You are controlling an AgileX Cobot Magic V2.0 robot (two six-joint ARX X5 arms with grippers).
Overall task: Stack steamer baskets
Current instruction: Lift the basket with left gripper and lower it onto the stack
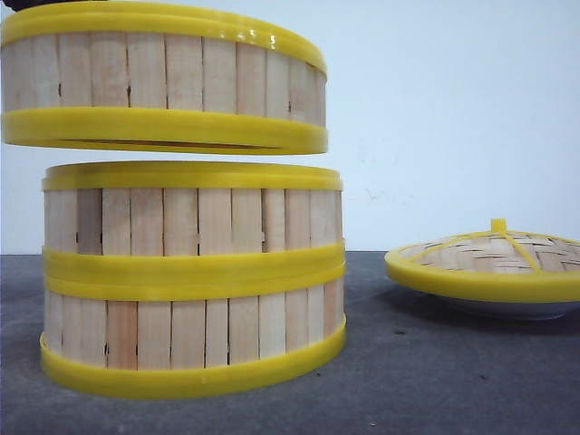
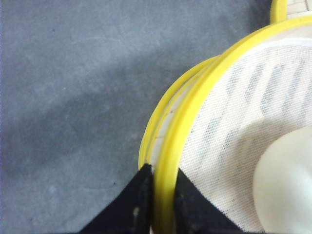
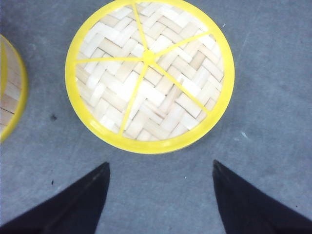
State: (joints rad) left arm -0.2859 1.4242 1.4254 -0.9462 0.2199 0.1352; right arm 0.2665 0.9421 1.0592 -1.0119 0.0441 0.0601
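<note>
Two steamer baskets stand stacked on the grey table, one on top of the other. A third basket hangs just above them with a small gap, shifted slightly left. My left gripper is shut on the yellow top rim of this basket, one finger inside and one outside. A white cloth liner and a pale round bun lie inside it. The rim of the stack shows just beneath. My right gripper is open and empty over the table, beside the lid.
A domed woven lid with yellow rim and knob rests on a white plate at the right, also seen as the lid near my right fingers. A basket edge shows beside it. A pale wall stands behind.
</note>
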